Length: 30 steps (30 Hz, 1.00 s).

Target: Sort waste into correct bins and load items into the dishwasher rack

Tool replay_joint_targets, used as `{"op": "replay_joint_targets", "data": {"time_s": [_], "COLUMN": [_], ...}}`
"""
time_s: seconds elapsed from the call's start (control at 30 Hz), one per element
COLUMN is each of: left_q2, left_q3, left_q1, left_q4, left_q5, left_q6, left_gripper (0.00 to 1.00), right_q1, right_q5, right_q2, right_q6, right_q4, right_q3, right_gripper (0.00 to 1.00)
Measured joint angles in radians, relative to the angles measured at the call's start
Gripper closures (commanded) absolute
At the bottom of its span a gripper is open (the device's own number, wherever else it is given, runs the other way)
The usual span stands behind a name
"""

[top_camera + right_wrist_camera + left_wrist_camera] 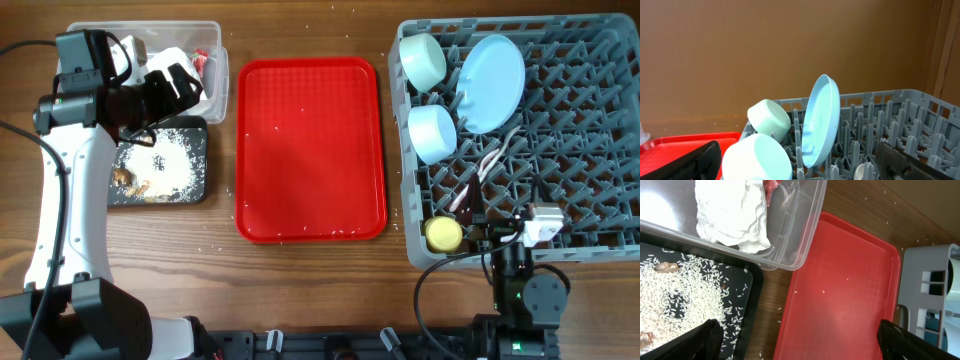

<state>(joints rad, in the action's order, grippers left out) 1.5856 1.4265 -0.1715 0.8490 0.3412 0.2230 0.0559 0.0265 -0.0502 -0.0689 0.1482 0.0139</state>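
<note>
my left gripper (pixel 799 335) and right gripper (pixel 797 152) gape wide, empty; napkin (pixel 730 212) lies in the clear tub (pixel 802 230), at the table's far left; a low pass could scatter rice grains (pixel 675 295) off the black tray (pixel 749 282).

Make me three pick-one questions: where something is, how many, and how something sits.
1. How many bowls are in the dishwasher rack? A one B two C five
2. Where is the napkin? A in the rack B in the clear tub C in a drawer
3. How does the plate sit? A on its edge B flat C in pieces
Answers: 1 B, one mint-green bowl, one pale blue bowl; 2 B, it lies inside the tub's walls; 3 A, it stands nearly upright.
</note>
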Motion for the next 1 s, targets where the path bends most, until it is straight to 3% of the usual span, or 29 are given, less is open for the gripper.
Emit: {"op": "replay_joint_targets", "data": {"time_s": [0.2,1.0], "left_q2": [0.0,0.0], "left_q3": [0.0,0.0], "left_q1": [0.0,0.0], "left_q4": [0.0,0.0], "left_q5": [0.0,0.0], "left_q6": [0.0,0.0], "left_gripper": [0.0,0.0], "right_q1": [0.0,0.0], "right_q5": [0.003,0.008], "right_q2": [0.003,0.004], "right_q6": [0.004,0.004], "right_q4": [-0.151,-0.149], "right_q3": [-0.008,-0.008], "right_gripper": [0.0,0.0]}}
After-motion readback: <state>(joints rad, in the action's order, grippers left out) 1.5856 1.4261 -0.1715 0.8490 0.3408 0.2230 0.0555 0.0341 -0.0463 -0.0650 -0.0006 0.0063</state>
